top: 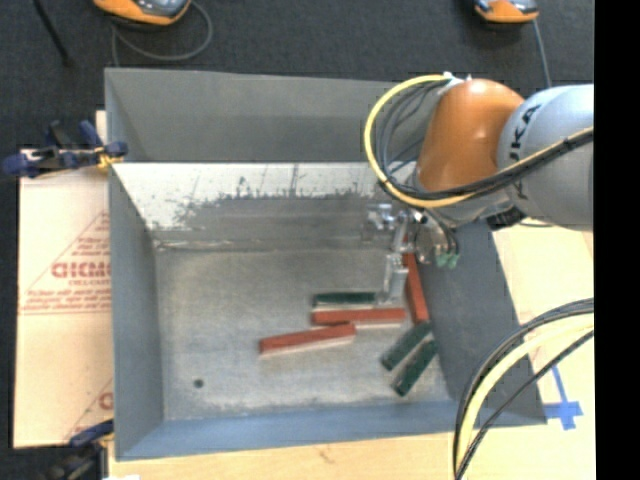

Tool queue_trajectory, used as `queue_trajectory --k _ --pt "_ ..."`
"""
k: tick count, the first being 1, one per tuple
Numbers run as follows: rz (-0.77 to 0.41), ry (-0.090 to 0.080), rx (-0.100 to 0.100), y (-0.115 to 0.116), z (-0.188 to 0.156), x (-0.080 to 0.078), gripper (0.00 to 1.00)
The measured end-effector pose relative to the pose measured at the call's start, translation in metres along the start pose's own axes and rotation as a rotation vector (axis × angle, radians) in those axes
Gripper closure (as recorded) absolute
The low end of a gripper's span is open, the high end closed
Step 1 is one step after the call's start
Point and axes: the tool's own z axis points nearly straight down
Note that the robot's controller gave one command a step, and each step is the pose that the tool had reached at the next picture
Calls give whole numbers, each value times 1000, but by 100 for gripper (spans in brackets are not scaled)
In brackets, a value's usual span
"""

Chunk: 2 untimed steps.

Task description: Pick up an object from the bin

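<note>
My gripper (395,268) hangs low over the right part of the bin floor, under the orange-covered wrist. A red bar (417,290) runs lengthwise right beside it, touching or nearly touching its right side. Just left of the gripper's tip lies a dark green bar (345,297), with a red bar (358,316) directly below it. A longer red bar (307,341) lies slightly tilted further to the front left. Two dark green bars (410,355) lie slanted side by side at the front right.
The bars are clustered in the right front half of the bin. The right wall stands close to the gripper. Bare floor stretches across the left half and along the back wall.
</note>
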Motion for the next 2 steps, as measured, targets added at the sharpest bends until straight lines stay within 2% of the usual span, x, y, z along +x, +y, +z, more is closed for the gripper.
queue_trajectory --k 1,2 --pt "74 9 -4 3 65 53 0" --pt "72 -1 -2 3 61 49 100"
